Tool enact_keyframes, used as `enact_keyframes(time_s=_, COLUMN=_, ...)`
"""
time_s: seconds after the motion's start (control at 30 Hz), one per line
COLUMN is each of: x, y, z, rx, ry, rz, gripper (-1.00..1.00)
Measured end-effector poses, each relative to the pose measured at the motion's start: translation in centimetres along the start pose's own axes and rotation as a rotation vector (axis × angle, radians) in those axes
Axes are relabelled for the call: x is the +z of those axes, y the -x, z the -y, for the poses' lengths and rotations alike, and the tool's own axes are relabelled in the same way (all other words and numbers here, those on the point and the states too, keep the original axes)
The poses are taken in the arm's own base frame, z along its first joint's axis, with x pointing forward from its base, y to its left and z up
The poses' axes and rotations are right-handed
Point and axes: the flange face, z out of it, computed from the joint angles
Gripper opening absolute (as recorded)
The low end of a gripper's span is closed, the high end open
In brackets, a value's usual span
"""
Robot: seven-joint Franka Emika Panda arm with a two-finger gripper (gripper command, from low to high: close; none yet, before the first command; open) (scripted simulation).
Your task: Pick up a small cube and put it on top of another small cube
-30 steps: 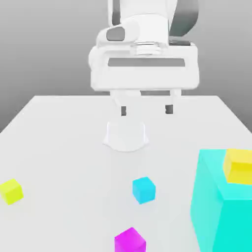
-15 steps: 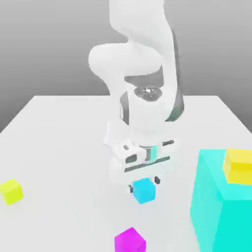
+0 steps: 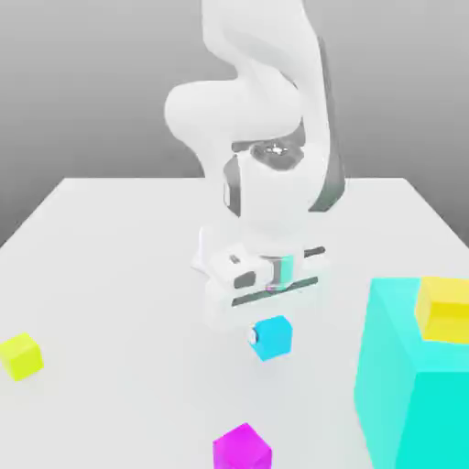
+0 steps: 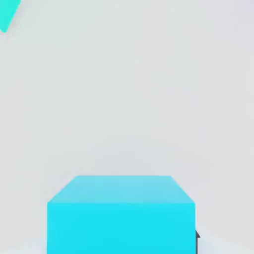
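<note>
We saw the small blue cube smooth and matt, plastic by its look, and in the hand view its faces were just as even. The big turquoise block looked smooth and flat too. The golden-yellow cube, the magenta cube and the lemon-yellow cube all had that plain, matt finish. The white arm looked like smooth plastic, though its pale glare made that hard to judge.
</note>
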Motion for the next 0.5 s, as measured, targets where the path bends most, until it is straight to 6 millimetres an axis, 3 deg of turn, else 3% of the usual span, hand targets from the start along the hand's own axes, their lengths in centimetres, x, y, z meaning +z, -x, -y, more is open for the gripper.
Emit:
enact_keyframes(time_s=0.3, x=-3.0, y=-8.5, z=5.3, rx=-0.182, ry=0.021, rz=-0.035, gripper=-1.0)
enact_keyframes(time_s=0.5, x=-7.5, y=-14.5, z=7.8, rx=-0.146, ry=0.025, rz=-0.033, gripper=-1.0)
